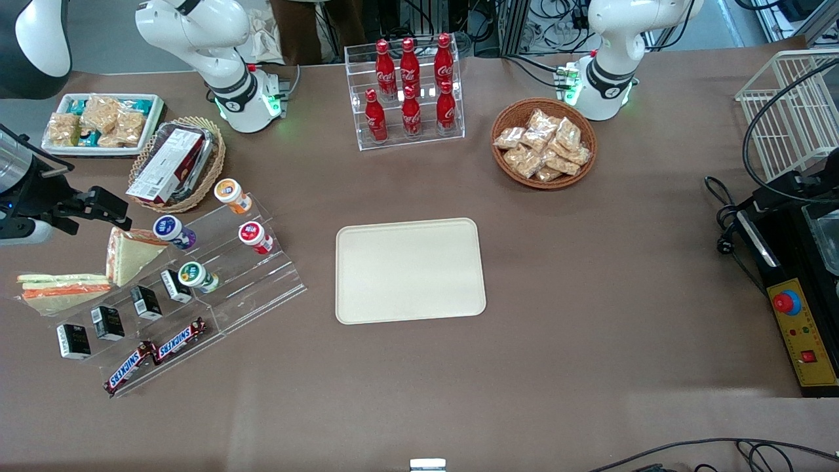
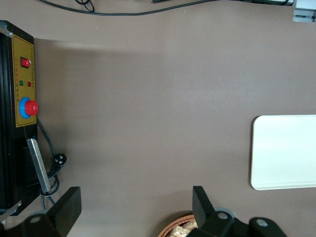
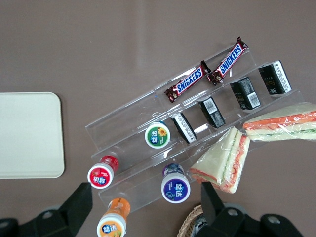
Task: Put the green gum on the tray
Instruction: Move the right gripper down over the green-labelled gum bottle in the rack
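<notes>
**Green gum sits untouched on the acrylic riser, hand spread wide and empty above it**

Green gum (image 3: 158, 136) sits below and ahead of the hand (image 3: 148, 210), on a middle step of the clear stepped riser (image 3: 197, 123), white lid facing up.

- Hand: fingers (image 3: 79, 202) spread wide, nothing between them. In the front view the hand (image 1: 98, 203) hangs over the working arm's end of the counter (image 1: 590, 295), well above the riser.
- Handling, my read: small plastic bottle, light, rigid, smooth and likely a bit slippery. Round body, so pinch across the green barrel just under the lid. Lid edge alone looks too shallow to trust.
- Neighbours: purple bottle (image 3: 176, 186) and orange bottle sit one step closer to the hand, red bottle on the same step as the gum. A small black box (image 3: 183, 126) lies just beside the gum on the same step, so clearance on that side is tight.
- Riser: transparent, glossy, hard-edged steps; fingers could clip a step lip.
- Farther out: two Snickers bars (image 3: 205, 74) on the lowest step, wrapped sandwiches (image 3: 222, 158) soft and film-covered.
- Tray (image 3: 29, 133): cream, matte, flat, rounded corners, low rim, bare, well apart from the riser.
</notes>
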Robot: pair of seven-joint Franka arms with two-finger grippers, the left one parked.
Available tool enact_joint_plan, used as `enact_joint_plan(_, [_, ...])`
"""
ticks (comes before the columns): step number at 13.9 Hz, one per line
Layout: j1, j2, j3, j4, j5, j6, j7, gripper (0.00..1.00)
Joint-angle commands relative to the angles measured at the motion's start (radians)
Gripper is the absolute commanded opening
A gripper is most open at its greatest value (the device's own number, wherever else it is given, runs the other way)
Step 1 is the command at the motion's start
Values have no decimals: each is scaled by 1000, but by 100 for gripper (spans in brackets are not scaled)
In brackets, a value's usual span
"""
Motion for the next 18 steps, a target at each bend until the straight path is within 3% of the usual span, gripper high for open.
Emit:
enact_joint_plan(1, [-9, 7, 4, 6, 5, 11, -5, 98])
enact_joint_plan(6, [-9, 17, 5, 6, 0, 25, -27, 98])
enact_joint_plan(10, [-10, 29, 2, -38, -3, 111, -237, 98])
enact_joint_plan(18, [-9, 52, 4, -259, -4, 299, -244, 98])
